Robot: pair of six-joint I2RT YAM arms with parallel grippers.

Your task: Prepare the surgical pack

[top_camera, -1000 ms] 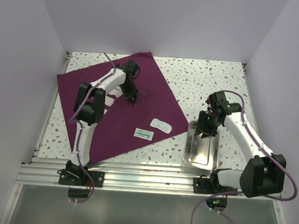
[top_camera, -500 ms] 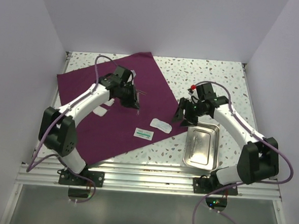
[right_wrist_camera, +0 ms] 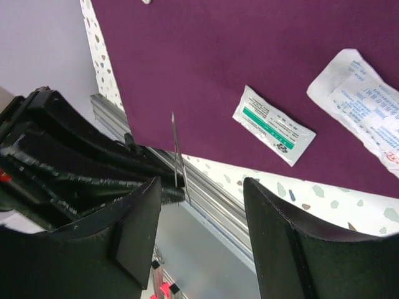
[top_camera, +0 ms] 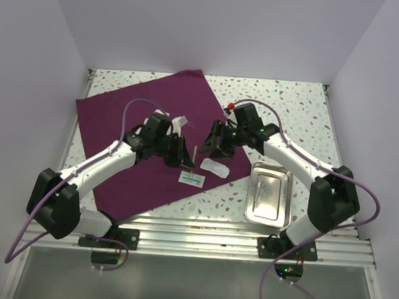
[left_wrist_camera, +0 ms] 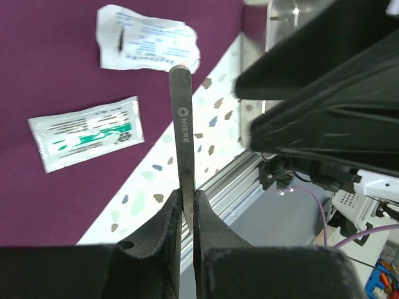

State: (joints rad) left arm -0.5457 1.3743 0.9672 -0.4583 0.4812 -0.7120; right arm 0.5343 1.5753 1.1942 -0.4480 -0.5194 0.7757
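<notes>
Clamped on the lower end of a thin flat steel instrument (left_wrist_camera: pixel 182 124), the left gripper's (left_wrist_camera: pixel 187 198) jaws held it above the large dark purple square cloth (left_wrist_camera: pixel 56 56). Spread wide, the right gripper's (right_wrist_camera: pixel 199 230) jaws held nothing. The overhead view showed both grippers facing each other near the cloth's right corner, close but apart. It also showed the shiny rectangular steel tray (top_camera: pixel 268 194) resting off the cloth on the speckled table (top_camera: pixel 277 100). The left wrist view showed the instrument's flat stamped face, while the right wrist saw it edge-on as a thin line. A green-and-white packet (top_camera: pixel 191 179) and a white printed packet (top_camera: pixel 215 167) lay side by side at the cloth's near-right edge.
</notes>
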